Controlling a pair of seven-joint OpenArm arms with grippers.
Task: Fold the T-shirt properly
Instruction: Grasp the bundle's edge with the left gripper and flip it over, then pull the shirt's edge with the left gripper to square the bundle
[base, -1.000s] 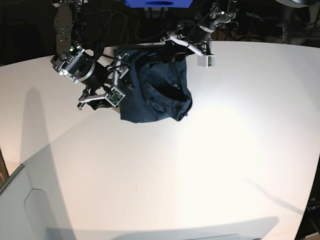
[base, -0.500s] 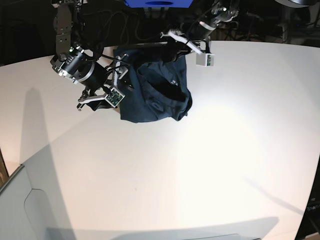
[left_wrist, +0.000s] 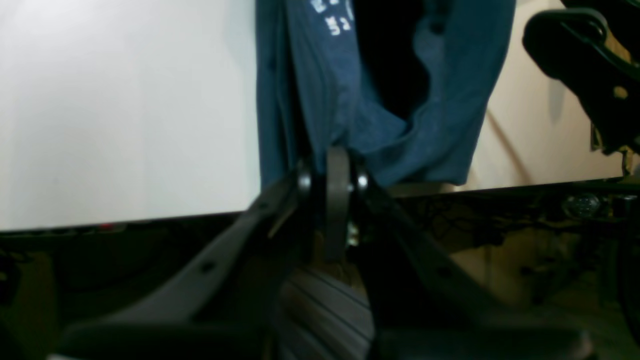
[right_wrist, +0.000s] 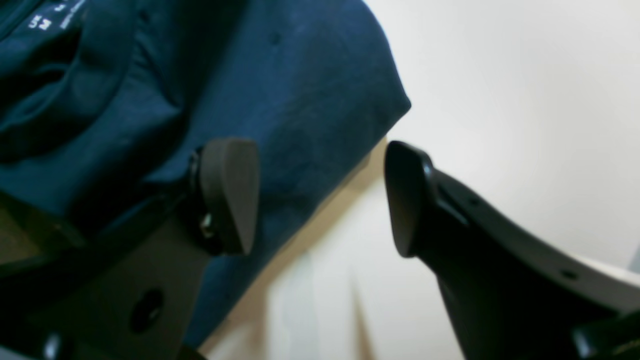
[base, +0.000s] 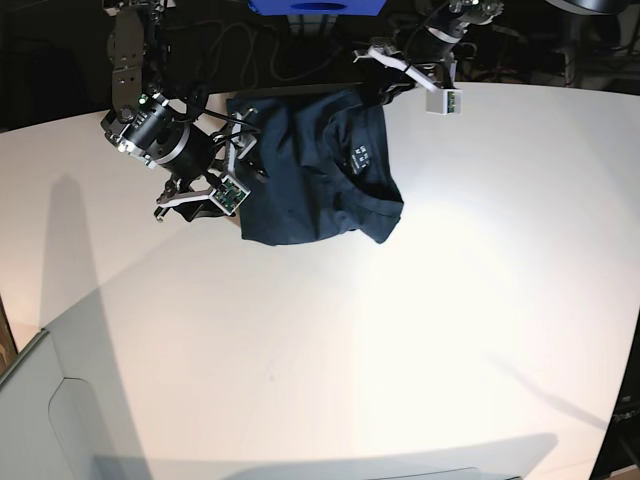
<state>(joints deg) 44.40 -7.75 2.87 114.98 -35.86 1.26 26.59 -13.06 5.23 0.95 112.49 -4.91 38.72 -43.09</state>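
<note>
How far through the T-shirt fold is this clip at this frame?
Early to midway. Done: the T-shirt lies bunched into a rough block at the far side of the table, neck label facing up. In hand: the left hand is shut on a fabric edge near the table's far edge. The right hand is open, one finger over the cloth. Left: flattening the wrinkles and squaring the folds.

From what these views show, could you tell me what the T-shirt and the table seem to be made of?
T-shirt: soft matte navy knit, probably cotton; it creases, drapes limply, and shows faint fuzz. Table: smooth white hard surface, possibly laminate or painted board; it reflects light softly, with no visible grain.
</note>
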